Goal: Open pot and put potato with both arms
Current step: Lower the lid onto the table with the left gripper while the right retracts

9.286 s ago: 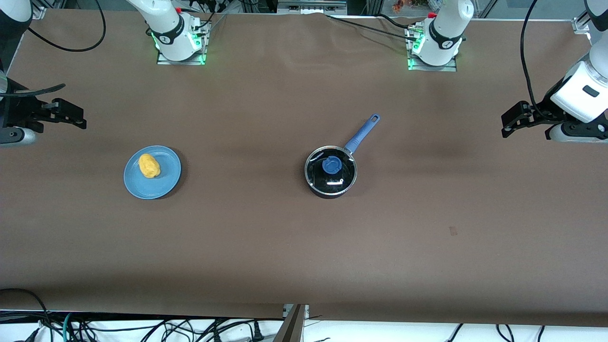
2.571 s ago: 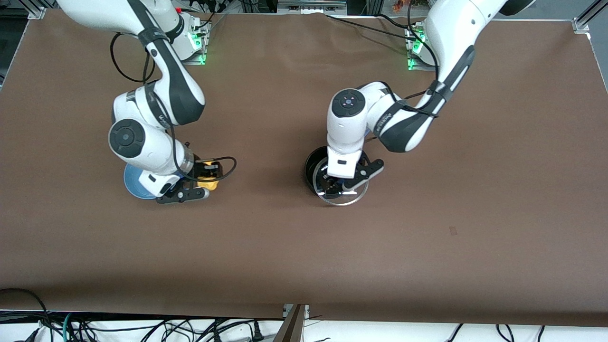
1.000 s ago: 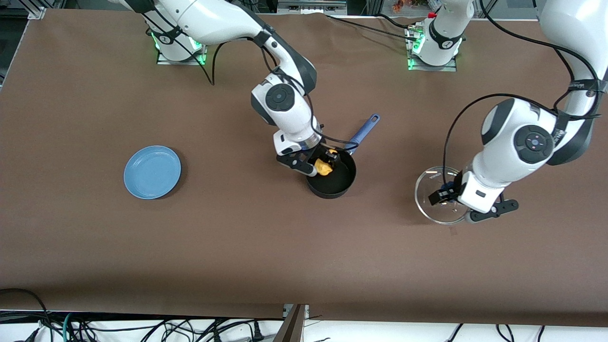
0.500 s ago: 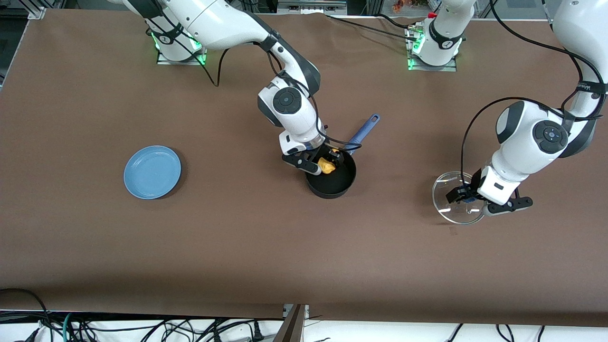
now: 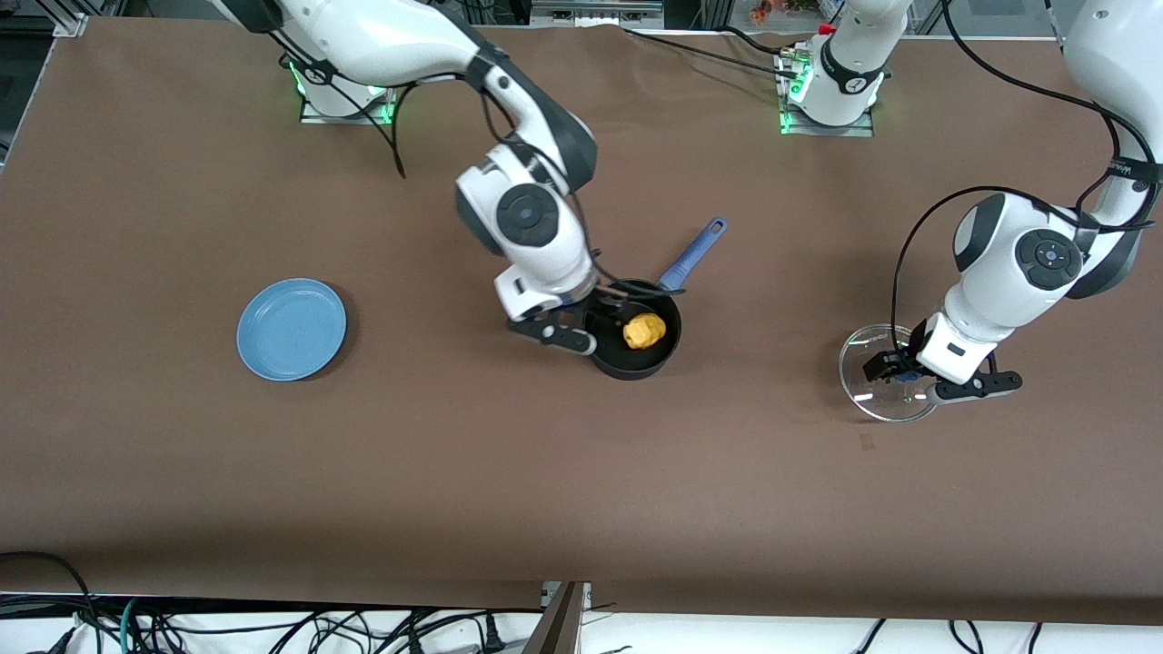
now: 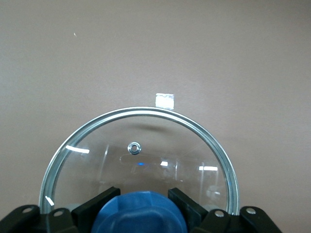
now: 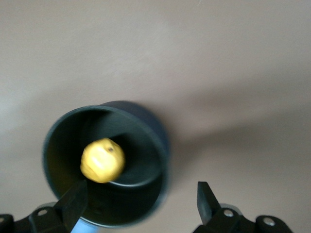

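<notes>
The black pot (image 5: 627, 367) stands uncovered mid-table, its blue handle (image 5: 695, 252) pointing toward the arms' bases. The yellow potato (image 5: 643, 331) lies loose inside it; the right wrist view shows the potato (image 7: 102, 160) on the floor of the pot (image 7: 146, 141). My right gripper (image 5: 592, 314) hangs open over the pot's rim, at the side toward the right arm's end. Its fingers (image 7: 75, 200) hold nothing. My left gripper (image 5: 895, 369) is shut on the blue knob (image 6: 141, 216) of the glass lid (image 5: 870, 392), low over the table toward the left arm's end.
An empty blue plate (image 5: 292, 329) sits toward the right arm's end of the table. A small pale tape mark (image 6: 164, 100) lies on the brown cloth just past the lid's rim. Cables hang along the table edge nearest the front camera.
The right gripper has opened and the potato has dropped into the pot; that gripper has drawn back toward the plate's side. The left gripper has carried the lid slightly farther from the pot.
</notes>
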Controlling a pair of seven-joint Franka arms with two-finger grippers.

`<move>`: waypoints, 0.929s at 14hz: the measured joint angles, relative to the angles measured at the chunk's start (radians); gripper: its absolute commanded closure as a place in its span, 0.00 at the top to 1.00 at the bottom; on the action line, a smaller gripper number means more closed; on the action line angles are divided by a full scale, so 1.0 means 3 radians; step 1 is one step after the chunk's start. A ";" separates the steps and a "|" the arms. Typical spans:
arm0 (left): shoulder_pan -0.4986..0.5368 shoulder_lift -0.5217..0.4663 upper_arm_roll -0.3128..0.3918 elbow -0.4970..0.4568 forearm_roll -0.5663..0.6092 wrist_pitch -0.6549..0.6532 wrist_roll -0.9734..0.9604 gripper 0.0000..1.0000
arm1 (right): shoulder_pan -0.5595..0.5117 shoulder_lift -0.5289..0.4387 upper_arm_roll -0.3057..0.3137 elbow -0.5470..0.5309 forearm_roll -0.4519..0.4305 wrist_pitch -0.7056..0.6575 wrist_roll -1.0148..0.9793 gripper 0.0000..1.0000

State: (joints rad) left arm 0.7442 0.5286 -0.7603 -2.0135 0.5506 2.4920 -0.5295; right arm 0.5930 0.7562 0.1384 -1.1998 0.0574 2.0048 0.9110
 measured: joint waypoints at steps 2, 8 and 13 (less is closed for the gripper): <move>0.0051 0.0117 0.0060 -0.0065 0.0087 0.0098 0.0000 0.50 | -0.0227 -0.0152 -0.0029 0.0092 -0.0126 -0.0494 -0.0666 1.00; 0.0066 0.0416 0.0196 -0.0086 0.0398 0.0148 0.0001 0.65 | -0.1064 -0.0624 -0.0074 0.0117 -0.0477 -0.1403 -0.2454 1.00; 0.0066 0.0408 0.0187 -0.0060 0.0399 0.0162 0.0002 1.00 | -0.1375 -0.0989 -0.0339 0.0119 -0.0489 -0.1706 -0.3186 1.00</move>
State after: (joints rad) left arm 0.7639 0.6510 -0.7041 -2.0315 0.6703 2.5404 -0.5288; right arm 0.1804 0.4595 0.0368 -1.1641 -0.0894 1.4929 -0.0448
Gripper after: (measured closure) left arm 0.128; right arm 0.000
